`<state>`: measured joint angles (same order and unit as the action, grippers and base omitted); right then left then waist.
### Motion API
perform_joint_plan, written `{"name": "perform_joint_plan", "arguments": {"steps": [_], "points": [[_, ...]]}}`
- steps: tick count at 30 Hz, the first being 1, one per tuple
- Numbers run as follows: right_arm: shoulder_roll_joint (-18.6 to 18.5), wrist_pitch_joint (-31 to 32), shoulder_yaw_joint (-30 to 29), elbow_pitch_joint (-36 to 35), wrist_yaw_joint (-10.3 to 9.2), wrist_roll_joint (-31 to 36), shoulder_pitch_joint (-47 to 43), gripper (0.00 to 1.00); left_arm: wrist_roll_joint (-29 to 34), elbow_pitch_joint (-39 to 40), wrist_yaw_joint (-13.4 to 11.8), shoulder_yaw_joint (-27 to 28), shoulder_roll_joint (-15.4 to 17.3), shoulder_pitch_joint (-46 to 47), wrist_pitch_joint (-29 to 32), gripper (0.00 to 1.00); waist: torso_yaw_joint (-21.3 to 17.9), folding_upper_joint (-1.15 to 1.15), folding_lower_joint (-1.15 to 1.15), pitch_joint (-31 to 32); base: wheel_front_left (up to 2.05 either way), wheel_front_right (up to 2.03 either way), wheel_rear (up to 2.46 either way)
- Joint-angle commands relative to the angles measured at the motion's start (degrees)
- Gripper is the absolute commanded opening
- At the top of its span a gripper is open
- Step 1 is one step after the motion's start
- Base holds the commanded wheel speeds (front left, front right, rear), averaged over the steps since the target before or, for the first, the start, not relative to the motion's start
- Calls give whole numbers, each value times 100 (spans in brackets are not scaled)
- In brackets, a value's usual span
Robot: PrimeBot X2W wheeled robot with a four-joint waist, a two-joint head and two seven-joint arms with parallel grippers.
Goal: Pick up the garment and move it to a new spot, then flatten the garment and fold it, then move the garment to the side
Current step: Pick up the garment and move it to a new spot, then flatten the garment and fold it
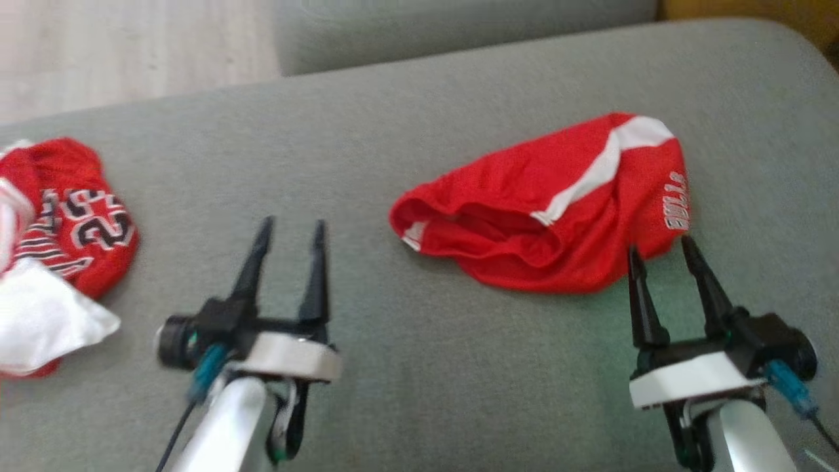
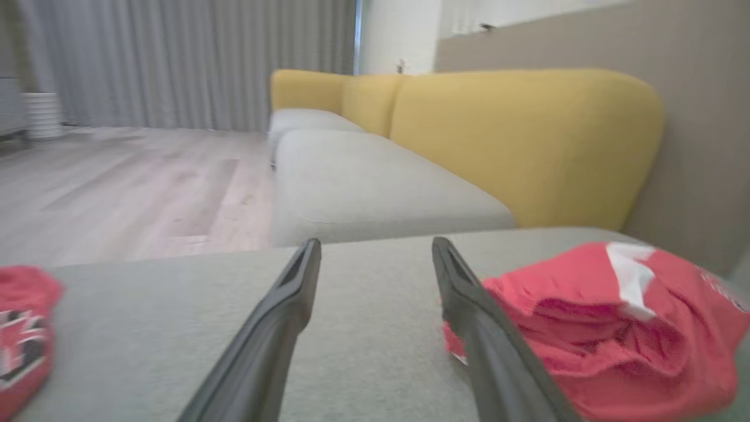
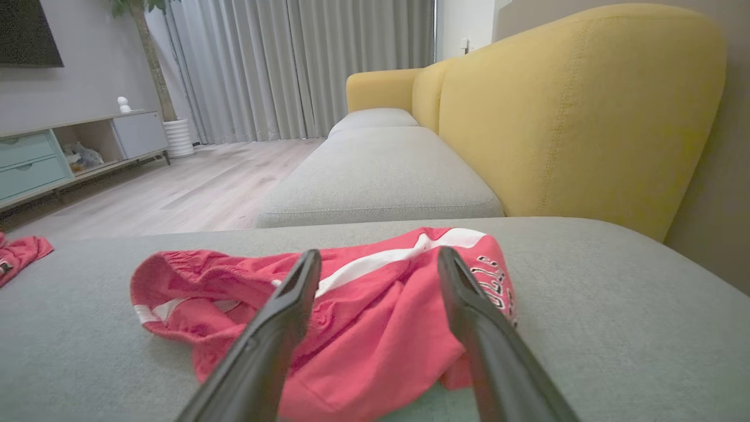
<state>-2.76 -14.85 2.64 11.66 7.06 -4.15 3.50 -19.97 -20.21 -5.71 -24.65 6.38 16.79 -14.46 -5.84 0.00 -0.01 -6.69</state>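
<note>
We log a grey fabric sofa seat [image 3: 615,305] with a mustard-yellow upholstered backrest [image 3: 574,117] against a grey-beige wall [image 2: 703,117]. Beyond lies a pale wood plank floor [image 3: 193,187]. Grey pleated curtains [image 3: 281,64] hang at the far end, and a low sideboard with teal drawers [image 3: 29,161] stands nearby.

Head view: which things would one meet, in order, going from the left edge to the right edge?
Red numbered jersey → left gripper, open → red shorts → right gripper, open, tips at the shorts' near edge.
</note>
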Motion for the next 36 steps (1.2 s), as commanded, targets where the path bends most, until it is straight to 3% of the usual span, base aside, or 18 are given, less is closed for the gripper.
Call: {"name": "perform_joint_plan", "arguments": {"steps": [1, 10, 16, 36], "points": [[-12, -15, 86, -118, 43, 49, -9, 100, 134, 499, -75, 500, -30, -166, -53, 100, 314, 0, 1, 339, 0, 0, 0], [-12, -15, 28, -217, 43, 25, -548, 100, 898, 1963, -162, 1510, -318, -1924, -53, 100, 501, 0, 1, 744, 0, 0, 0], [-12, -15, 50, -366, 43, -3, -790, 100, 981, 2250, -209, 1401, -347, -2427, -53, 100, 571, 0, 1, 816, 0, 0, 0], [-12, -15, 59, -382, 43, -48, -895, 100, 1274, 2041, -336, 1173, -349, -2482, -53, 100, 665, 0, 1, 910, 0, 0, 0]]}}
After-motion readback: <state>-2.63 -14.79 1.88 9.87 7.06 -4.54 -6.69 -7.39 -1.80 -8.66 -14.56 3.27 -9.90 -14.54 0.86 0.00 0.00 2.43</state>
